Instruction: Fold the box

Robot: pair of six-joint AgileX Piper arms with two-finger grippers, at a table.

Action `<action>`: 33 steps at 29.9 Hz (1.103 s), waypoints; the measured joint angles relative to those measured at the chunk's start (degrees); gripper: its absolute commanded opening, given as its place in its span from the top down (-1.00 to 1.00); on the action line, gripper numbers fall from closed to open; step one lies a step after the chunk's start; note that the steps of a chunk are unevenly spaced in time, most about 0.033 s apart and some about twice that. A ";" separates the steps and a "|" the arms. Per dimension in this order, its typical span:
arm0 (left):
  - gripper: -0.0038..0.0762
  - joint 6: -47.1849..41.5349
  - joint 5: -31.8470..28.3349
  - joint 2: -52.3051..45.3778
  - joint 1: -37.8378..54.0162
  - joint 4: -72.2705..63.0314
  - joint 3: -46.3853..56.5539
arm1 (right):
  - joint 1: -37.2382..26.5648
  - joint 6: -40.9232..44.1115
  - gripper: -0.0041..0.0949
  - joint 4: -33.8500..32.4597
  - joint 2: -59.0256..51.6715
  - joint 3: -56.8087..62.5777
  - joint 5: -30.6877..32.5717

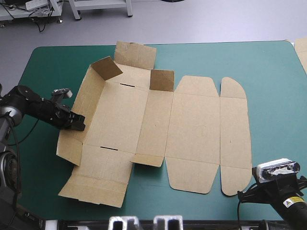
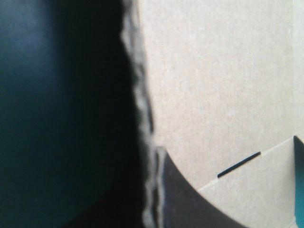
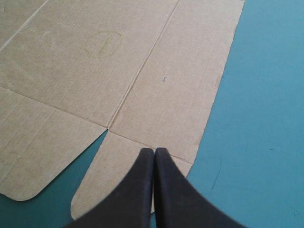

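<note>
Teal-green counter (image 1: 273,76) carries brown box (image 1: 194,124), sheet mostly flat at middle. Left side wall (image 1: 91,93) raised; far flap (image 1: 161,80) upright. Left end effector (image 1: 77,120) pinches that wall's edge, board between black fingers (image 2: 190,209). Right end effector (image 3: 155,151) pressed together, tips over near right corner flap (image 3: 118,175). Spare board (image 1: 302,50) at counter's far right edge.

Spare board (image 1: 302,53) at teal-green cover's (image 1: 271,81) right edge
</note>
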 measured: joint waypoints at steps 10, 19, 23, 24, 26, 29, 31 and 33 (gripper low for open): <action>0.92 -1.06 0.95 -1.51 -15.58 19.83 -12.80 | 0.00 0.00 0.94 0.00 0.00 0.00 0.00; 0.92 1.42 -3.62 -1.51 -27.54 30.67 -20.52 | 0.00 0.00 0.94 0.17 0.00 0.00 0.00; 0.92 6.27 -7.71 -1.51 -32.32 32.15 -21.70 | 0.00 0.00 0.94 0.17 0.00 0.00 0.00; 0.92 7.22 -8.71 -1.51 -33.21 32.34 -21.74 | 0.00 0.00 0.94 0.17 0.00 0.00 0.00; 0.92 9.02 -11.44 -1.51 -35.35 33.07 -21.74 | 0.00 0.00 0.94 0.18 0.00 0.00 0.00; 0.92 9.94 -15.39 -1.51 -38.29 35.78 -21.74 | 0.00 0.00 0.94 0.18 0.00 0.00 0.00; 0.92 10.14 -17.84 -1.51 -40.39 38.20 -21.74 | 0.00 0.00 0.94 0.18 0.00 0.00 0.00; 0.92 10.31 -20.22 -1.51 -42.25 41.33 -21.74 | 0.00 0.00 0.94 0.22 0.00 0.00 0.00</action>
